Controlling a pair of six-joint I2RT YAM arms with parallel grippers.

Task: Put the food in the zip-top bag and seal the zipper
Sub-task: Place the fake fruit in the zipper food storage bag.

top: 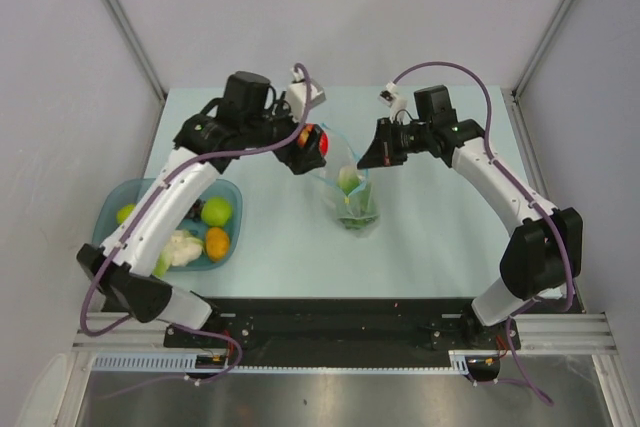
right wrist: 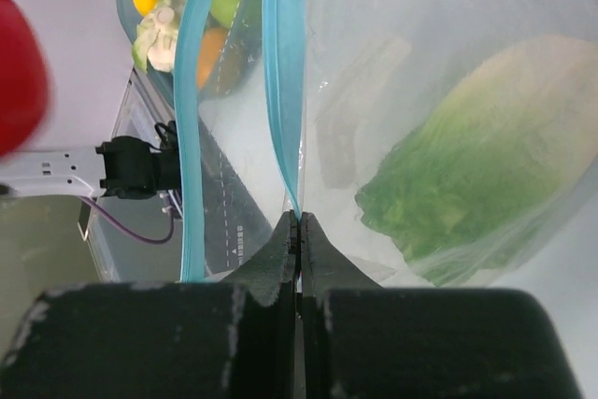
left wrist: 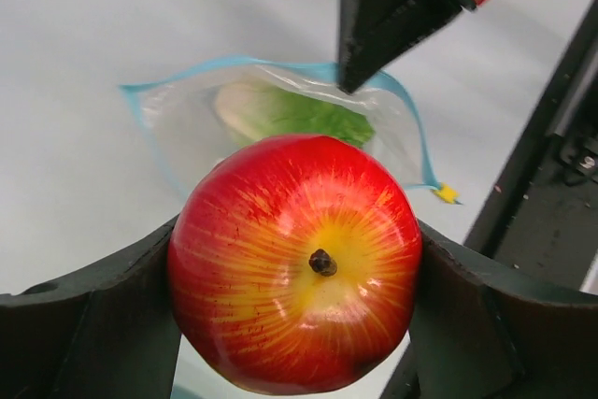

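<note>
My left gripper [top: 303, 147] is shut on a red apple [left wrist: 295, 261] and holds it just above and beside the mouth of the clear zip-top bag [top: 352, 197]. The apple also shows in the top view [top: 314, 139]. The bag holds a leafy green piece [left wrist: 290, 109], which shows in the right wrist view too [right wrist: 476, 184]. My right gripper [right wrist: 299, 221] is shut on the bag's blue zipper strip [right wrist: 283, 91] and keeps the mouth lifted open. In the top view the right gripper [top: 372, 155] is at the bag's right upper edge.
A teal bowl [top: 113, 197] at the left holds a yellow-green fruit [top: 217, 211], an orange fruit [top: 217, 243], a pale cauliflower piece [top: 183, 249] and another green fruit [top: 125, 213]. The left arm reaches over the bowl. Grey walls enclose the table.
</note>
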